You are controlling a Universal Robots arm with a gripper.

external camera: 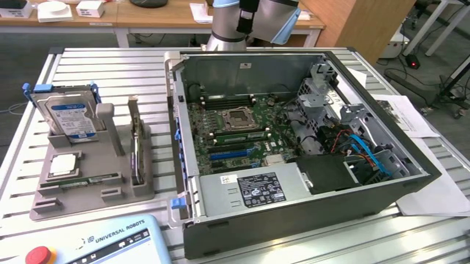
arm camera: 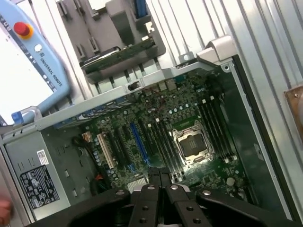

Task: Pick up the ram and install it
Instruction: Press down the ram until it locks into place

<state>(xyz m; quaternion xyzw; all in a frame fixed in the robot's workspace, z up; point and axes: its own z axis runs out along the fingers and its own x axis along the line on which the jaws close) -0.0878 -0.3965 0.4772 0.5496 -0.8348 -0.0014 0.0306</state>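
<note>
1. Your ram stands on edge in a slot of the grey holder tray, upright so its long top edge is free to be pinched. It is well apart from the jaws and nothing touches it. In the wrist view it is the thin strip in the left part of the tray, running away from the case wall.
2. The jaws are pressed together and carry nothing. They hang above the open computer case, over the motherboard.
3. Below and just ahead of the jaws you see the empty processor socket, with long memory slots running on either side of it. The case lies on its side with the panel off, so those slots face up toward the jaws.
4. Beside the ram on the tray, a hard drive stands upright and a square processor chip lies flat; both are farther from the jaws than the ram.
5. The teach pendant rests on the slatted desk near the tray, away from the jaws.
</note>
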